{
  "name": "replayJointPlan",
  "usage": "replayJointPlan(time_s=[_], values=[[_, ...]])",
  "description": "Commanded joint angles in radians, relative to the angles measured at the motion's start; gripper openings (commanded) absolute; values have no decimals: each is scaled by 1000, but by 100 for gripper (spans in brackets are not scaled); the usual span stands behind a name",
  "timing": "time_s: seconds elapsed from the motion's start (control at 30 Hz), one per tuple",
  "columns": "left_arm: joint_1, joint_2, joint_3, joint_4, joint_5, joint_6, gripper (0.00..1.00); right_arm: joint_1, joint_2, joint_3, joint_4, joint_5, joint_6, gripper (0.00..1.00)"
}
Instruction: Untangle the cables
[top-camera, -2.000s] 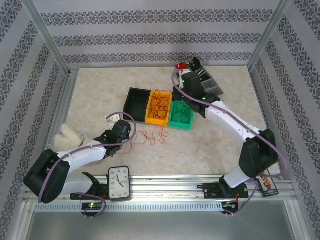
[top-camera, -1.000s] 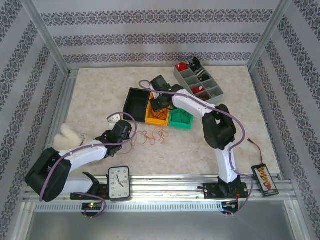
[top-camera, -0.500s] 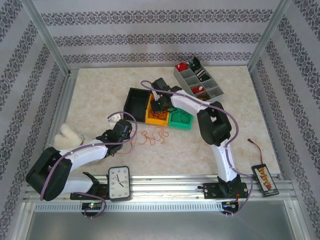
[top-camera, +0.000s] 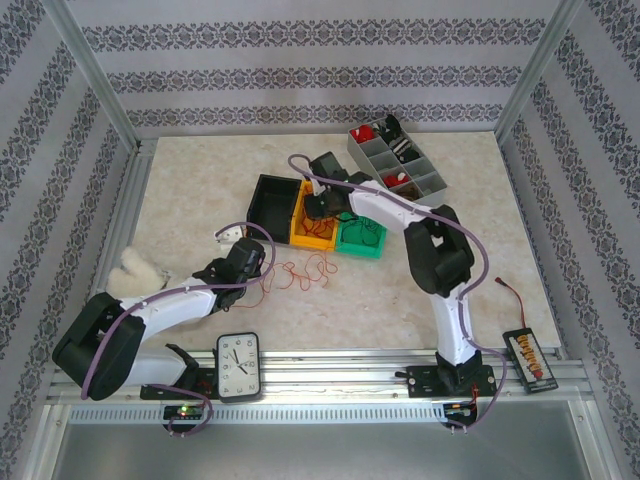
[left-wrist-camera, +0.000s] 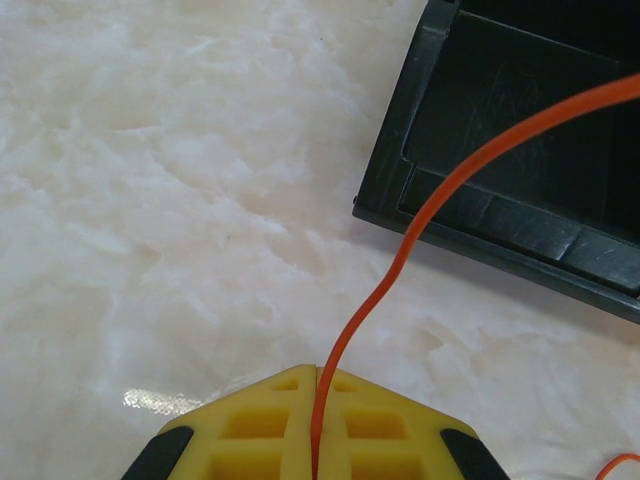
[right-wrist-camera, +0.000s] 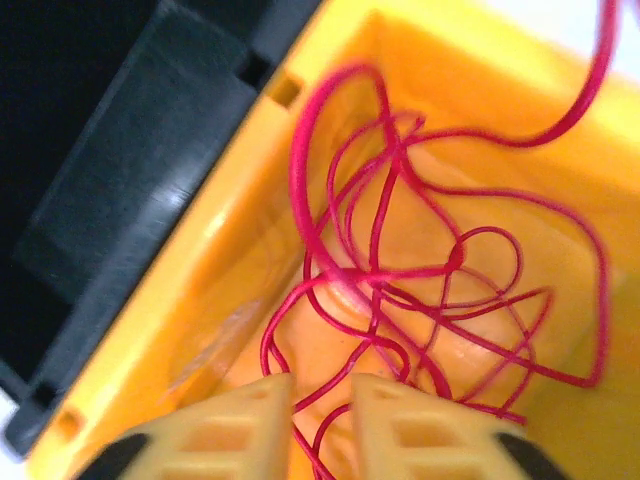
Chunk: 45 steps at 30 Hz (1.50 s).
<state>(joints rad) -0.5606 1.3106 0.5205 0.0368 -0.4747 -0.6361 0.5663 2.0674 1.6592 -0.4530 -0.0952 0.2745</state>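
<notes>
**Item 1, left gripper** (left-wrist-camera: 317, 372): the yellow fingers are pressed flat together and pinch one orange cable (left-wrist-camera: 392, 275) between them. In the top view the gripper (top-camera: 248, 255) sits low over the marble table (top-camera: 180, 180), near the front left corner of the black bin (top-camera: 270, 205).

**Item 2, orange cable:** it rises from the closed fingertips, curves right and crosses over the near wall of the black bin (left-wrist-camera: 520, 150). It leaves the left wrist picture at the right edge.

**Item 3, loose cables** (top-camera: 305, 270): thin red-orange loops lie on the table in front of the yellow bin (top-camera: 312, 241), just right of the left gripper.

**Item 4, right gripper** (right-wrist-camera: 320, 385): the claw is narrow, its two yellow fingers a small gap apart. It is poised over the inside of the yellow bin (right-wrist-camera: 220, 260). A red strand runs down into the gap (whether it is pinched cannot be told). In the top view the gripper (top-camera: 318, 208) hangs above that bin, its arm reaching in from the right.

**Item 5, red cables** (right-wrist-camera: 380, 285): a tangle of curling loops lies on the yellow bin's floor, with one strand arching up and out past the far rim.

**Item 6, bins:** black, yellow and green (top-camera: 358, 250) stand side by side in a row, touching.

**Item 7, other stock:**
- A grey compartment tray (top-camera: 395, 160) is at the far right of the table.
- A white fluffy object (top-camera: 130, 268) is at the left edge.
- A clock (top-camera: 238, 367) lies on the front rail.
</notes>
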Motion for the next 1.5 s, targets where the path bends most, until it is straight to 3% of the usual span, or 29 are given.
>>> replayJointPlan(time_s=[0.0,0.23,0.63,0.83,1.03,1.23,1.47], values=[[4,-3,19,-20,-1,12,0,-18,-107,-38,85,43,27,35],[3,-8,20,-17,5,15,0,-38,-248,-161,207,48,47,47],[4,-26,22,3,49,63,0,-24,-372,-327,235,18,1,48],[4,-161,54,-73,96,153,0,33,-456,-462,247,-122,-90,47],[6,-323,203,-209,-22,209,0,117,-515,-553,250,-148,-127,48],[8,-332,327,-195,-38,284,0,188,-450,-515,268,-287,-138,49],[8,-309,328,-213,-98,224,0,263,-248,-393,253,-380,-167,49]])
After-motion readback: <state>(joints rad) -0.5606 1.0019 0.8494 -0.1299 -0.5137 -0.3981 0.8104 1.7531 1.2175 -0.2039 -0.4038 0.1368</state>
